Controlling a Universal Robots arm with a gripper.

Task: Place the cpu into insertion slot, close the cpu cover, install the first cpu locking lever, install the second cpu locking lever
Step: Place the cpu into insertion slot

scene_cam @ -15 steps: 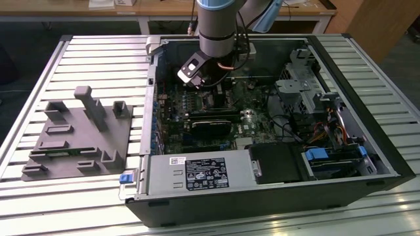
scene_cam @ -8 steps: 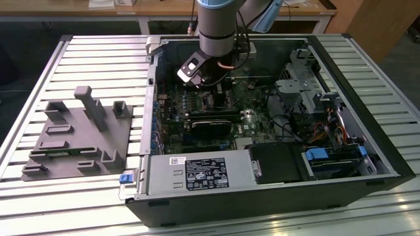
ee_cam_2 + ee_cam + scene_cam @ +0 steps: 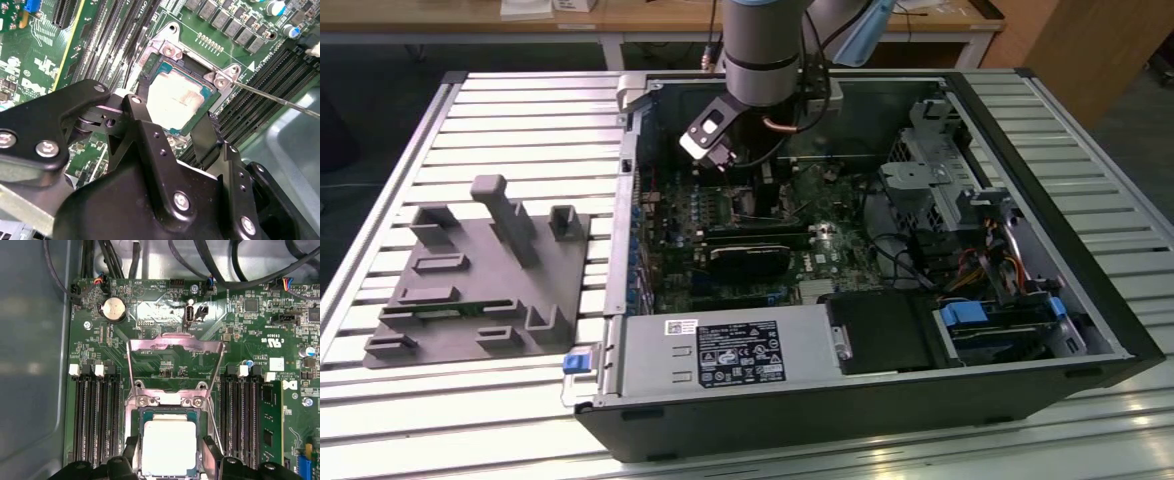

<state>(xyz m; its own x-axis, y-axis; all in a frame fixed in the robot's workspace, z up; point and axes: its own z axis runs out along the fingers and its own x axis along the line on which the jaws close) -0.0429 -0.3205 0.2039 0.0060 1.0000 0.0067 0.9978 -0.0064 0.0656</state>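
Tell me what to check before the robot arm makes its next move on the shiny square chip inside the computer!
1. Small square cpu with the dull silver-grey metal top lies flat in the dark square insertion slot with the silver metal rim: ok, in both wrist views.
2. Thin square silver metal cpu cover shut over the cpu: not ok, it stands open.
3. Thin silver wire locking lever hooked down: not ok, it sticks out sideways.
4. Black gripper free of the cpu: cannot tell; it sits right at the cpu.
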